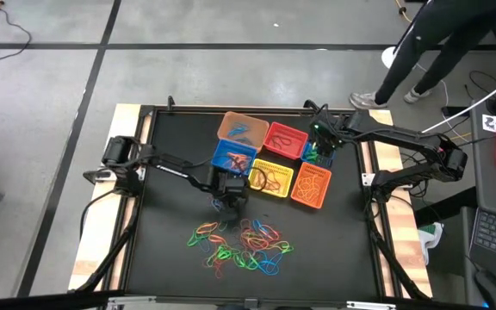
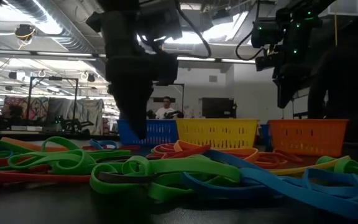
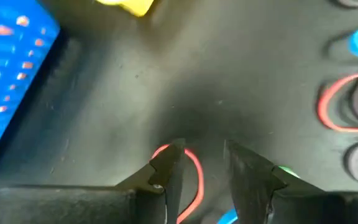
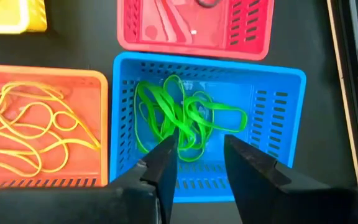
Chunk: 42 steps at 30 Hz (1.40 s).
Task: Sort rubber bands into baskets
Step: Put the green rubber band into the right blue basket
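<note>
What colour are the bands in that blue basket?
Green; the rubber bands in the blue basket show best in the right wrist view.

Six baskets (image 1: 269, 161) sit clustered, touching, at table centre-back: tan-orange, red, 2 blue, yellow, orange. Blue basket (image 4: 207, 124) holds green bands (image 4: 182, 118); orange basket (image 4: 39, 127) holds yellow bands. Loose rubber bands (image 1: 241, 245), mixed colours, lie tangled in a pile nearer the front.
</note>
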{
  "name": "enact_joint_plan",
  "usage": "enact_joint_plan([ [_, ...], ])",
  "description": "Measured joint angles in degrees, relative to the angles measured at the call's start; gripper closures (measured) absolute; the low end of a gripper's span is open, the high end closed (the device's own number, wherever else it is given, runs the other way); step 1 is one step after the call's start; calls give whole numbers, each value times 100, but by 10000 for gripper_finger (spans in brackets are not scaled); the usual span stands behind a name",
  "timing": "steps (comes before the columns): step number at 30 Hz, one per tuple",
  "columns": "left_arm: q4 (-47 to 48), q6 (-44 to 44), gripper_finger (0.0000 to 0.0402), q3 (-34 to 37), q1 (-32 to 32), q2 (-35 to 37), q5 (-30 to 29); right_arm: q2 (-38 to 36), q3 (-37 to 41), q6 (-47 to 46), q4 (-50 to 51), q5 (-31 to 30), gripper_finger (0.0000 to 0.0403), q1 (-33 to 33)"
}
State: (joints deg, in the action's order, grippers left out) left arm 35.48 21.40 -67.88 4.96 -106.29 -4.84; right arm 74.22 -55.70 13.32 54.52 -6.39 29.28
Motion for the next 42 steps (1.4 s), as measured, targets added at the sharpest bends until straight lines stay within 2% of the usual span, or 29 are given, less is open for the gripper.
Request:
enact_joint_plan([
  [15, 5, 551, 298, -20, 3, -397, -182, 2, 1, 2, -138, 2, 269, 0],
  [18, 5, 545, 326, -20, 3, -398, -188, 1, 0, 4, -157, 2, 269, 0],
  [22, 3, 538, 384, -17, 1, -401, -203, 0, 0, 4, -222, 2, 269, 0],
  [24, -9, 532, 395, -11, 1, -373, -199, 1, 1, 4, -223, 2, 269, 0],
  [36, -30, -141, 400, -472, -3, -85, -103, 2, 2, 7, -246, 26, 269, -2],
  [42, -41, -618, 400, -936, -12, 25, -103, 2, 1, 7, -261, 339, 269, -2],
])
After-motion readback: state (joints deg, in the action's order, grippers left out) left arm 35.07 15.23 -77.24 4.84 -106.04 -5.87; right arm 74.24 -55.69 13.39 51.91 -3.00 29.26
